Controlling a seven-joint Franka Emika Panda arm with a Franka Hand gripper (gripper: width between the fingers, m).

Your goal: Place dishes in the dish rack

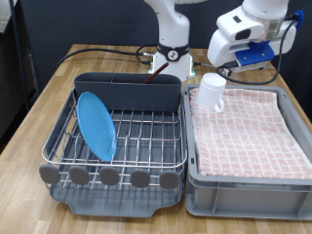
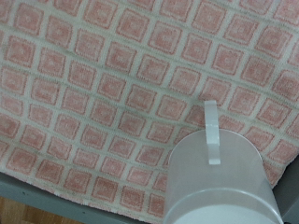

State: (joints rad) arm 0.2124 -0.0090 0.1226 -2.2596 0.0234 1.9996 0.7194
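Note:
The round blue plate (image 1: 97, 124) stands on edge in the silver wire dish rack (image 1: 146, 136) at the exterior view's left. A small reddish-brown piece, seemingly the wooden spoon (image 1: 149, 80), pokes out of the dark grey caddy (image 1: 127, 92) at the rack's back. The white mug (image 1: 212, 93) stands on the pink checked cloth in the grey crate, near its far left corner. In the wrist view the mug (image 2: 220, 182) shows from above, handle towards the cloth. My gripper (image 1: 246, 57) hangs above and to the right of the mug, apart from it. Its fingers do not show in the wrist view.
The grey crate (image 1: 244, 185) lined with pink checked cloth (image 2: 103, 84) stands right beside the rack on the wooden table. The robot base (image 1: 173, 54) and black cables lie behind the rack.

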